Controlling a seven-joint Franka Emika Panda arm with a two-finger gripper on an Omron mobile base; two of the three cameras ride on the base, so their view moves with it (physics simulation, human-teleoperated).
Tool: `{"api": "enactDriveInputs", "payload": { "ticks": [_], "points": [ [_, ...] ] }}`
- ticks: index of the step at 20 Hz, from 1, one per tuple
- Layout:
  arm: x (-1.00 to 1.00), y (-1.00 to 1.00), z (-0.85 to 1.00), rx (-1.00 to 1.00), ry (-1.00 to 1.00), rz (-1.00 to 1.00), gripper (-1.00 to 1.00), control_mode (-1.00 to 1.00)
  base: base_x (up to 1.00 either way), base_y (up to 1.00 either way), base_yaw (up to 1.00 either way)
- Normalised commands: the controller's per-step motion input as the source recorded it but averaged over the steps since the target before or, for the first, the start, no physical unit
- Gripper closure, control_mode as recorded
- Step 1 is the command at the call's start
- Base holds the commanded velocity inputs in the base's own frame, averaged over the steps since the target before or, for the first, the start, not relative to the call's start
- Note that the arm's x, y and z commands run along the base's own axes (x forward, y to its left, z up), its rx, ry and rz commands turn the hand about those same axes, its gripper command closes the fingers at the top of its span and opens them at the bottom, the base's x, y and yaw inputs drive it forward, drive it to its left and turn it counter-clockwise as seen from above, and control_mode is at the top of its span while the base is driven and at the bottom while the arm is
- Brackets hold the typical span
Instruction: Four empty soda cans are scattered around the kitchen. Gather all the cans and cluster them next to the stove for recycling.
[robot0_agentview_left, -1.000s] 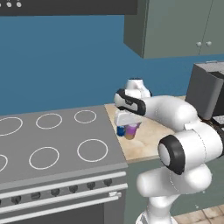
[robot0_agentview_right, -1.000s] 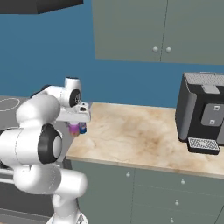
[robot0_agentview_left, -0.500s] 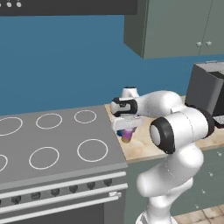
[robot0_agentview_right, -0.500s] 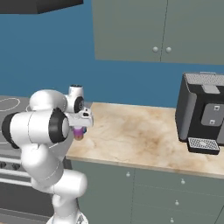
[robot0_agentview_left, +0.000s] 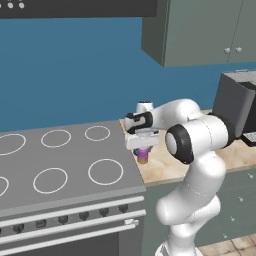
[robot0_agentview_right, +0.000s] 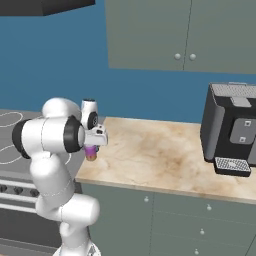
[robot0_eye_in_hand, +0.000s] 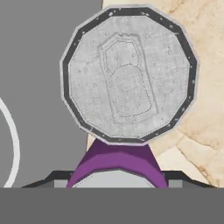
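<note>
Right under my hand camera I have a blue can (robot0_eye_in_hand: 119, 164), standing upright and seen from straight above, its silver top (robot0_eye_in_hand: 128, 74) with the pull tab taking up most of that picture. The can sits on the beige counter (robot0_eye_in_hand: 201, 52) just beside the edge of the grey stove (robot0_eye_in_hand: 39, 65), with a piece of a white burner ring showing at the left. I can make out dark corners at either side of a purple can's upper end, but I cannot tell from them how wide the fingers stand or whether they have hold of it. From the left base camera the gripper (robot0_agentview_left: 142, 145) hangs directly over the can (robot0_agentview_left: 143, 156), which peeks out below the white hand, at the counter's near left corner (robot0_agentview_left: 165, 167) right by the stove (robot0_agentview_left: 65, 160); the fingers themselves are too small and hidden there for me to judge the grip. The right base camera gives the same picture from the other side: the gripper (robot0_agentview_right: 93, 145) above the can (robot0_agentview_right: 91, 153), the can resting on the counter (robot0_agentview_right: 150, 155) close to its front edge beside the stove (robot0_agentview_right: 10, 145). Farther along the counter, well apart from the can, stands a black coffee machine (robot0_agentview_right: 232, 130), against the blue wall (robot0_agentview_right: 75, 65). Grey-green cupboards (robot0_agentview_right: 180, 30) hang above it.
</note>
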Motion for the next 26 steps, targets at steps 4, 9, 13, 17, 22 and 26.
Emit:
{"api": "enactDriveInputs", "payload": {
  "ticks": [4, 9, 13, 17, 22, 26],
  "points": [
    [-0.01, 0.01, -0.18, 0.0, 0.0, 0.0, -1.0, -1.0, 0.0, 0.0, 0.0],
    [-0.07, 0.0, 0.04, 0.0, -0.02, -0.02, -1.0, -1.0, 0.0, 0.0, 0.0],
    [-0.19, 0.0, 0.56, 0.0, -0.07, 0.0, -1.0, -1.0, 0.0, 0.0, 0.0],
    [-0.24, 0.0, 0.85, 0.0, -0.06, 0.0, -1.0, -1.0, 0.0, 0.0, 0.0],
    [-0.55, -0.07, 0.92, 0.0, -0.12, 0.0, -1.0, -1.0, 0.0, 0.0, 0.0],
    [-0.38, -0.17, 0.7, 0.0, -0.19, 0.0, -1.0, -1.0, 0.0, 0.0, 0.0]
  ]
}}
